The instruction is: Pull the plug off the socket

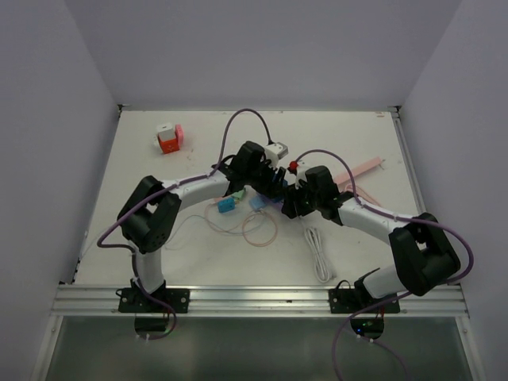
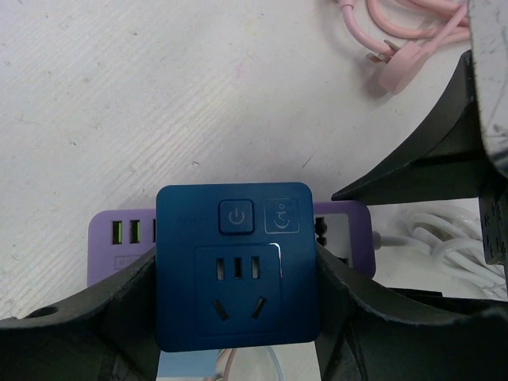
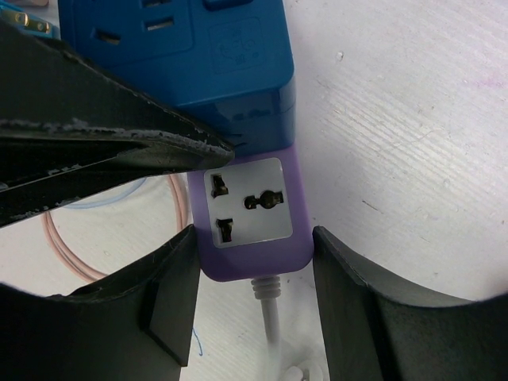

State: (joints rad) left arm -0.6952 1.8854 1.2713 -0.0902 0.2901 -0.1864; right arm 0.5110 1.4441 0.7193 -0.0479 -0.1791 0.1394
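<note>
A dark blue plug with a power button sits pushed into a purple socket strip that lies flat on the white table. My left gripper is shut on the plug, one black finger against each of its sides. My right gripper is shut on the socket at the cord end, where the white cord leaves it. The plug lies just beyond, with a left finger crossing in front. In the top view both grippers meet mid-table at the plug.
An orange and pink adapter stands at the back left. Small teal plugs and a thin cable loop lie to the left. Pink cable and a coiled white cable lie nearby.
</note>
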